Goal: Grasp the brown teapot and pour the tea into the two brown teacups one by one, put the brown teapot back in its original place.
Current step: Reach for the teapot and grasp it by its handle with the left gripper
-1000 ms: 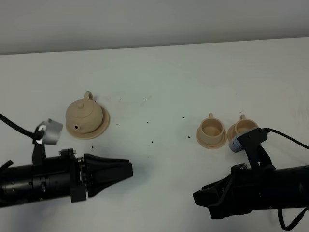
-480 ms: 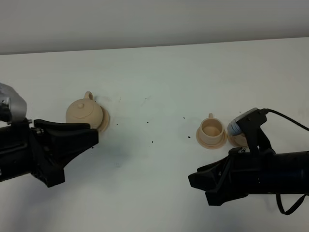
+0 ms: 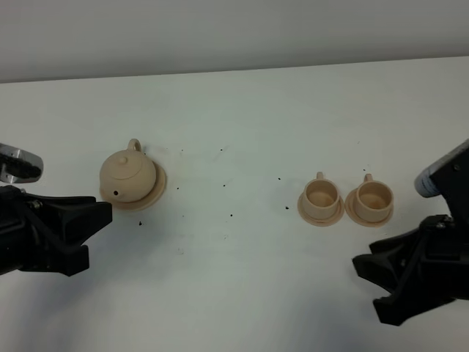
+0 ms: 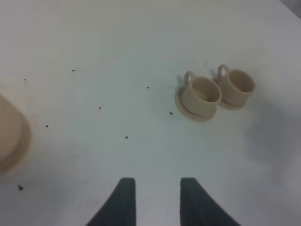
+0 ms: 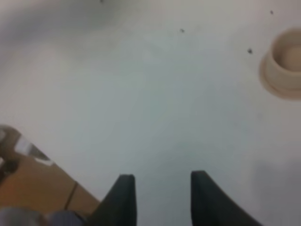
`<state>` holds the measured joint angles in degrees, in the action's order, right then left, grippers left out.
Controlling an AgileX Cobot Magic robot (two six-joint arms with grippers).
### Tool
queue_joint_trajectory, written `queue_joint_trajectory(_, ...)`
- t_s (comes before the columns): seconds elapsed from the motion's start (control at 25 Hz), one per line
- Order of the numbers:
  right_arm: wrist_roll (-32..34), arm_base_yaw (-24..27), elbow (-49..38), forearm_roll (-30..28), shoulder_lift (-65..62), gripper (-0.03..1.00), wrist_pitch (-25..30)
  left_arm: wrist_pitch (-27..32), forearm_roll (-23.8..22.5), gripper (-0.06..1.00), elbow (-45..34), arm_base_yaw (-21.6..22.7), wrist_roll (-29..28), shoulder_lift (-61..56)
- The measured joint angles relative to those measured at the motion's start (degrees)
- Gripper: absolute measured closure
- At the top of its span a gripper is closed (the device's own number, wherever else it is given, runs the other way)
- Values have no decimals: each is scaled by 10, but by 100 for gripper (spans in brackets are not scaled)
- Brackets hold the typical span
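White tabletop point(image 3: 242, 110) holds the brown teapot point(image 3: 127, 176) near but clear of the left hand point(image 4: 154, 193), fingers point(image 4: 124, 202) apart, empty.

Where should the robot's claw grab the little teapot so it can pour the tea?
Probably the loop handle. It sticks out from the far side of the brown teapot, opposite the spout. It is thin enough to pinch, while the round body looks too wide and smooth. The left claw is nearest, so it could come down from above and close across the loop.
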<state>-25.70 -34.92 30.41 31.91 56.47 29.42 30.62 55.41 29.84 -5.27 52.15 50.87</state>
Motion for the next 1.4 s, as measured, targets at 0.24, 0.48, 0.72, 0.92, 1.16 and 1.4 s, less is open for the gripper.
queue_joint_trajectory(0.24, 243, 0, 16, -299, -84, 66, 205, -2, -1, 66, 0, 0, -3, 0)
queue_joint_trajectory(0.48, 232, 0, 16, -297, -190, 66, 310, -3, -1, 66, 0, 0, -3, 0)
queue_joint_trajectory(0.72, 203, 0, -20, -282, -309, 66, 322, -3, -1, 66, 0, 0, -3, 0)
queue_joint_trajectory(0.92, 199, 0, -22, -279, -383, 66, 319, -3, -2, 66, 0, 0, -3, 0)
queue_joint_trajectory(1.16, 198, 0, -22, -279, -403, 66, 319, -3, -1, 66, 0, 0, -4, 0)
queue_joint_trajectory(1.4, 198, 56, -22, -271, -422, 66, 319, -5, 0, 66, 0, 0, -4, 0)
